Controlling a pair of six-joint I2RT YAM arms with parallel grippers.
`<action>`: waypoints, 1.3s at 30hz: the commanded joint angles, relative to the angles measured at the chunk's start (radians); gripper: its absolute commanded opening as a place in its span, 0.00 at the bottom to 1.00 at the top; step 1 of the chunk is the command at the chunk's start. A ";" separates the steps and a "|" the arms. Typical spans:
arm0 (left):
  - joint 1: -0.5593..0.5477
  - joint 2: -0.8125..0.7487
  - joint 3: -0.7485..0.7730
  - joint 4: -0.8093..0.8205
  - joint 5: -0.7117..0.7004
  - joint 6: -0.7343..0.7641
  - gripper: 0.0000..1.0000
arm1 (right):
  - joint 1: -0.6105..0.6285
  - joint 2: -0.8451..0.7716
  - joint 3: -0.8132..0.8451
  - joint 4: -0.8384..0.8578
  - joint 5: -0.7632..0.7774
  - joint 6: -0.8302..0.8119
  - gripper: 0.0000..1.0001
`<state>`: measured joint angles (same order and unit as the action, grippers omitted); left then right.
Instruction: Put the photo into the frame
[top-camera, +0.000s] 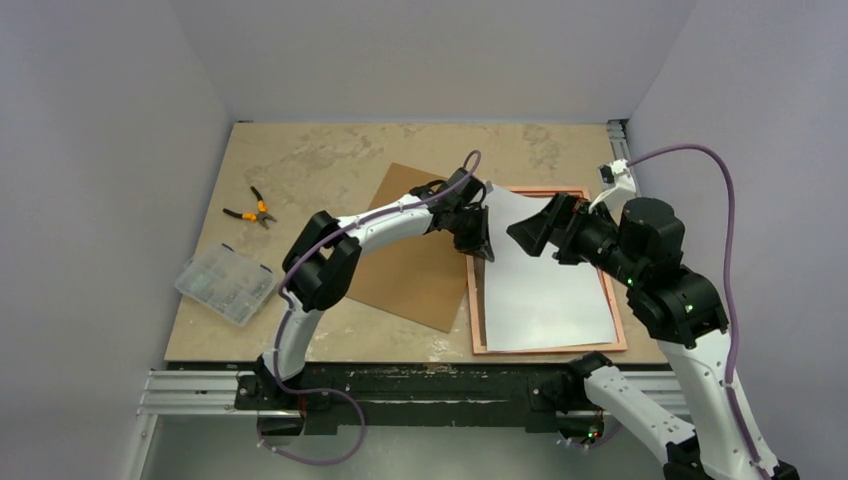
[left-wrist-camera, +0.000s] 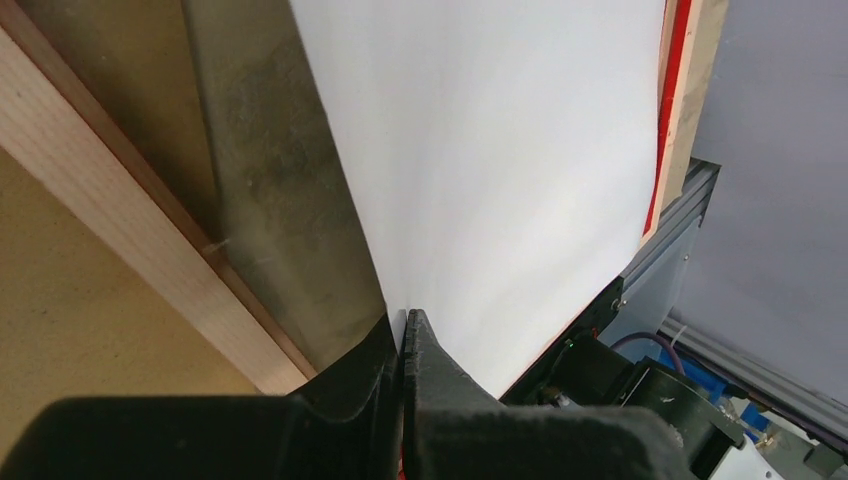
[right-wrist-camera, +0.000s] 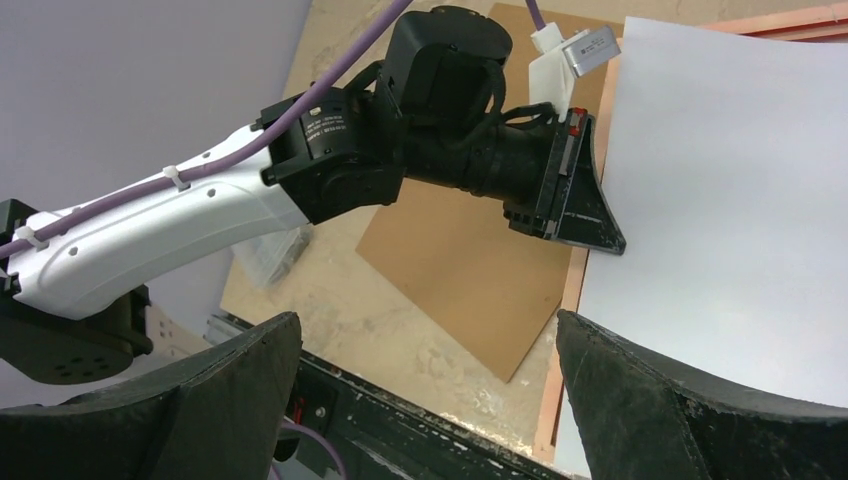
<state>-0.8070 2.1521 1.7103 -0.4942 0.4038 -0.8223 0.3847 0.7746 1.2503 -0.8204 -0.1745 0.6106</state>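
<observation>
Tabletop (top-camera: 330, 160) seen from above, tan and scuffed, with two robot arms reaching in from the near edge. On the right half lies the frame (top-camera: 550, 349), flat, its pale wood-coloured back facing up; the left wrist view shows a strip of red along one of its edges. The photo (top-camera: 545, 290) is only partly down in the frame with its plain white reverse up, covering nearly the whole opening. None of its printed side can be seen.

The left gripper (top-camera: 480, 240) reaches across from the left, its jaws pressed together on the photo's left edge, about midway along and above the frame's left rail. In its own wrist view, the two dark fingertips pinch the thin sheet, which slopes down from them. The right gripper (top-camera: 530, 232) hovers over the far part of the photo with its jaws spread wide and nothing between them; it faces the left gripper and is close to it without touching.

Just left of the frame lies a plain brown backing board (top-camera: 410, 265), turned at an angle, partly under the left arm. Farther left, well apart from the frame, are orange-handled pliers (top-camera: 255, 210) and a clear plastic parts box (top-camera: 226, 284).
</observation>
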 joint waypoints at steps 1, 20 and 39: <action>-0.003 0.020 0.048 0.080 0.031 -0.031 0.00 | -0.005 0.016 0.027 0.017 -0.010 -0.011 0.98; -0.003 0.019 -0.012 0.192 -0.024 -0.092 0.00 | -0.005 0.035 -0.004 0.016 -0.040 -0.020 0.97; -0.008 -0.050 -0.083 0.232 -0.027 -0.091 0.61 | -0.005 0.038 -0.056 0.030 -0.052 -0.016 0.97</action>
<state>-0.8085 2.2074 1.6608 -0.2813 0.3893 -0.9276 0.3847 0.8116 1.2133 -0.8219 -0.2054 0.6025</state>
